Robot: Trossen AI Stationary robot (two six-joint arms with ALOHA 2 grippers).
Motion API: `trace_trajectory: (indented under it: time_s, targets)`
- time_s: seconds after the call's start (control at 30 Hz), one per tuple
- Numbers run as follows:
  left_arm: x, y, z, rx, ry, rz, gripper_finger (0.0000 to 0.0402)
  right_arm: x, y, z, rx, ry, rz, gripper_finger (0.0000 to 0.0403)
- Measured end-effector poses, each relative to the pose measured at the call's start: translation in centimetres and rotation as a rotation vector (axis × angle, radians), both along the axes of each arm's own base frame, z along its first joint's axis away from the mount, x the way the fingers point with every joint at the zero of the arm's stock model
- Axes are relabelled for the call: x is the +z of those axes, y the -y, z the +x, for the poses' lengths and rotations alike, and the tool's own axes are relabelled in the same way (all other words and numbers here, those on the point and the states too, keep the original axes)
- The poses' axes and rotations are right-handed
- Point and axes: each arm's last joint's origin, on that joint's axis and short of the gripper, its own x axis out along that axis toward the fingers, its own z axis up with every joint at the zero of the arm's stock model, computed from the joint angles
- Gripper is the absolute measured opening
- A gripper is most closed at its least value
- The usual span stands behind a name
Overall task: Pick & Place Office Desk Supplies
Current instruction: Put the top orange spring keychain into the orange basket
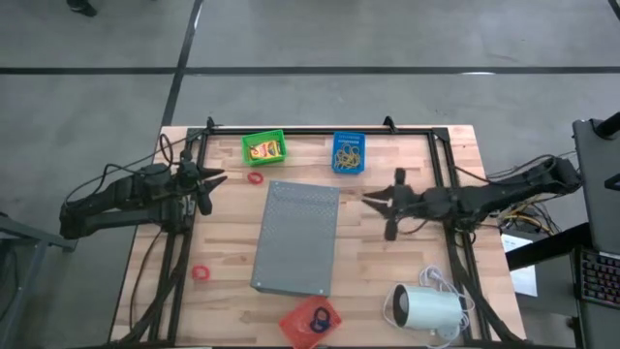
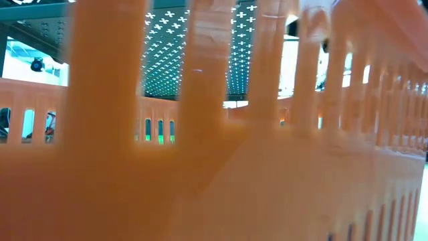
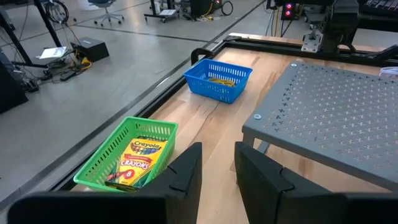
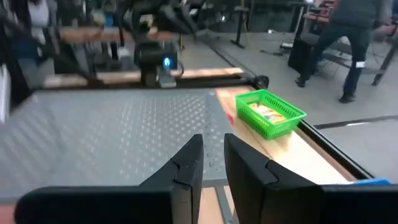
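While a crayon box is lodged in the green basket (image 1: 277, 135) and rubber bands (image 1: 349, 150) in the blue basket (image 1: 338, 170), two red rings (image 1: 256, 177) are left on the worktop (image 1: 378, 271); both the left hand (image 1: 215, 183) and right hand (image 1: 375, 204) are seen narrowly parted, empty.

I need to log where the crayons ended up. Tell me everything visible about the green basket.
The green basket is a small rectangular plastic tray with slatted, mesh-like walls, upright at the table's far edge, left of the blue basket. A yellow crayon box lies flat inside. A red ring lies just beside it; neither claw touches it.
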Motion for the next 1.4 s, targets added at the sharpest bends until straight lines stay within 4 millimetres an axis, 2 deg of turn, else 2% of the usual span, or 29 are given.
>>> trace_trajectory:
  time_s: [0.13,0.27,0.5,0.73,1.4]
  targets:
    - [0.0,0.0,0.0,0.0,0.0,0.0,0.0098,0.6,1.1,-1.8,-0.044,0.085,0.05,0.0063]
    - [0.0,0.0,0.0,0.0,0.0,0.0,0.0098,1.4,1.4,-2.8,-0.039,0.122,-0.013,0.0063]
    - [0.0,0.0,0.0,0.0,0.0,0.0,0.0098,4.0,1.6,-3.8,-0.027,0.183,-0.15,0.0063]
    - [0.0,0.0,0.0,0.0,0.0,0.0,0.0098,5.4,1.7,-4.6,-0.035,0.258,-0.088,0.0063]
    - [0.0,0.0,0.0,0.0,0.0,0.0,0.0098,5.0,1.7,-4.2,-0.034,0.228,-0.115,0.0063]
